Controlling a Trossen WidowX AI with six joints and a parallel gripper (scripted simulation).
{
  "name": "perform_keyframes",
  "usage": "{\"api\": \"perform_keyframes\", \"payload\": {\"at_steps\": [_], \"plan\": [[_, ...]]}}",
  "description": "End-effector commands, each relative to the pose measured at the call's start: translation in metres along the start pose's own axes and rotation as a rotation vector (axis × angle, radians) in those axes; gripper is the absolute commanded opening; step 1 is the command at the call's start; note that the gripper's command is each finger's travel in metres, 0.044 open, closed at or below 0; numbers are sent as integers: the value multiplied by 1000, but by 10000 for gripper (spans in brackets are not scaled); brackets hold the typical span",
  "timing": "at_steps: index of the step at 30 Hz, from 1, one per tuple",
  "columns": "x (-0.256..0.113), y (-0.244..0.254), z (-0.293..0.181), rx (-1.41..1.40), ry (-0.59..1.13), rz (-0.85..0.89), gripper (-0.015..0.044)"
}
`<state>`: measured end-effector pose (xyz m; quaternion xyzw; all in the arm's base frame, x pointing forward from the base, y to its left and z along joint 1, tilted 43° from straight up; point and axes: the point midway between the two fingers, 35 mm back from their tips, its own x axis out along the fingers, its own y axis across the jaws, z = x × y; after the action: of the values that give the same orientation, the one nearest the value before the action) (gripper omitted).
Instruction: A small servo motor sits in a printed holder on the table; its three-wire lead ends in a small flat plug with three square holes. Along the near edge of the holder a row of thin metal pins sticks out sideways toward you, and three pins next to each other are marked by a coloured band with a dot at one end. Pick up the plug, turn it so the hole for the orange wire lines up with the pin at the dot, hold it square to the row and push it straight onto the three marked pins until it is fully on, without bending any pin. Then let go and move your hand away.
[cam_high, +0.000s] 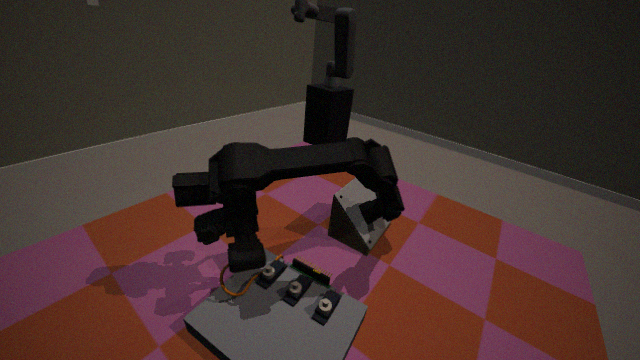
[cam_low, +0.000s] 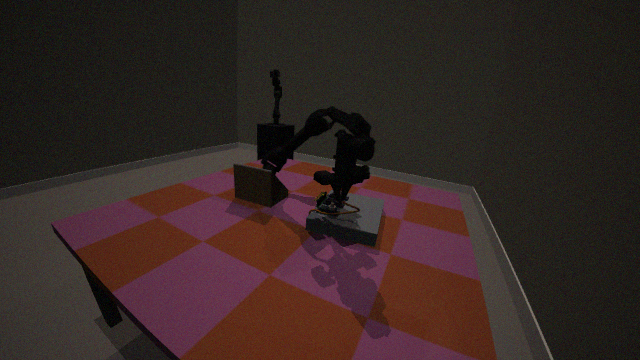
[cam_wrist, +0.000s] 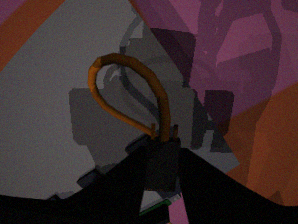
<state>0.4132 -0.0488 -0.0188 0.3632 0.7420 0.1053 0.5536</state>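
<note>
In the wrist view my gripper (cam_wrist: 162, 154) is shut on the dark plug (cam_wrist: 163, 170), a finger on each side. Its lead (cam_wrist: 131, 61) (cam_high: 234, 294) loops up from the plug's rear and back; it looks orange, with single wires hard to tell apart. The grey holder (cam_high: 285, 330) (cam_low: 345, 231) carries the servo (cam_high: 268, 272) beside the hand. The pin row (cam_high: 311, 270) stands along the holder's edge, with a small yellow mark; the dot is too small to tell. The green strip by the pins shows in the wrist view, just beyond the plug. The plug's holes are hidden.
Two more servos (cam_high: 295, 288) (cam_high: 325, 306) sit on the holder beside the pin row. A wedge-shaped block (cam_high: 345, 220) (cam_low: 252, 185) stands by the arm's base. The checkered table (cam_high: 440, 250) (cam_low: 240, 305) lies around the holder. A second arm on a dark pedestal (cam_high: 327, 112) (cam_low: 275, 142) stands beyond.
</note>
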Motion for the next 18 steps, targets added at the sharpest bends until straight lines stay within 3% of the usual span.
{"api": "perform_keyframes", "payload": {"at_steps": [1,18], "plan": [[-2,-1,-13,158,6,-5,0],[-12,0,-60,747,6,-8,0]]}}
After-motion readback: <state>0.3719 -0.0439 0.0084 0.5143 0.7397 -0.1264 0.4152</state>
